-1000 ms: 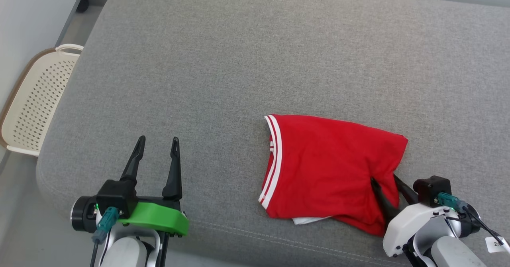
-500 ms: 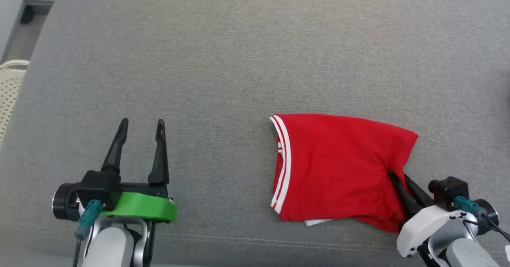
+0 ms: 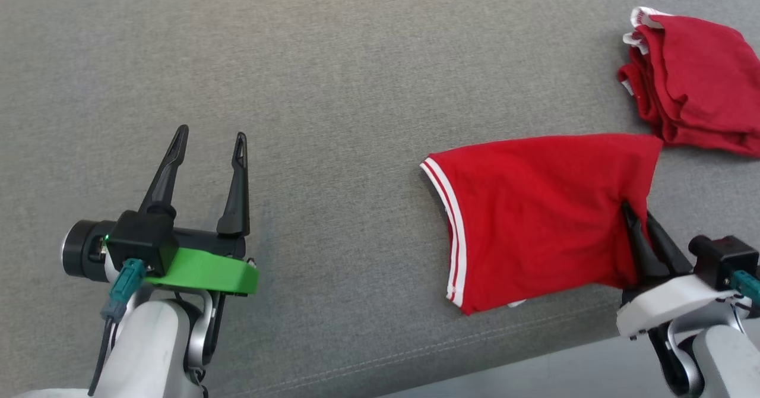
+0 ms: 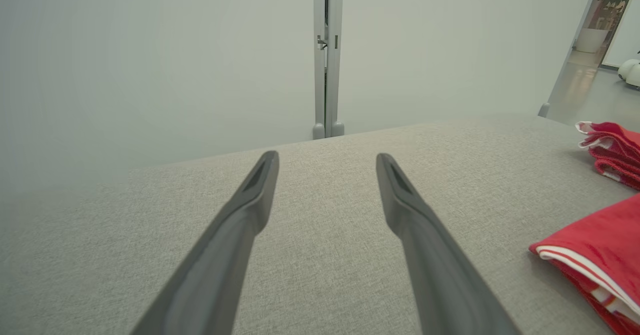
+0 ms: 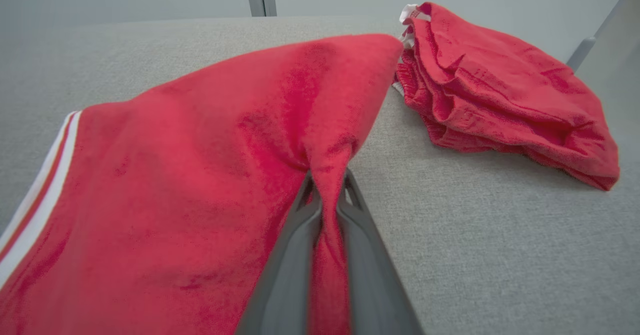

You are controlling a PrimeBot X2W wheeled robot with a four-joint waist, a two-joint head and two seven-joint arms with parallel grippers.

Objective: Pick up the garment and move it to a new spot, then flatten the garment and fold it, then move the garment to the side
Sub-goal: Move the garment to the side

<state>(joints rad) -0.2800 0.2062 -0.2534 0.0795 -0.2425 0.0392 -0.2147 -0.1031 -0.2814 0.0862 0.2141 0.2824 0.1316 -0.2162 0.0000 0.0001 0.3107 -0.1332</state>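
Observation:
The garment (image 3: 534, 208) is a folded red piece with white stripes along its left hem, lying on the grey cushion near its front edge. My right gripper (image 3: 635, 211) is shut on the garment's right edge. In the right wrist view the red cloth (image 5: 200, 150) is pinched between the two fingers of the right gripper (image 5: 327, 185) and rises in a tent towards them. My left gripper (image 3: 211, 135) hovers open over bare cushion well to the garment's left. The left gripper (image 4: 327, 160) holds nothing, and the garment's striped hem (image 4: 600, 245) shows at its right.
A pile of other folded red garments (image 3: 694, 83) lies at the far right, just beyond the held garment's corner, and shows too as a red pile (image 5: 500, 90). The grey cushion (image 3: 356, 89) stretches bare to the left. Its front edge and the floor (image 3: 564, 374) run along the lower right.
My right gripper has shut on the garment's right edge and the cloth there has risen. The head camera has swung right, bringing the red pile into view. The left gripper stays open.

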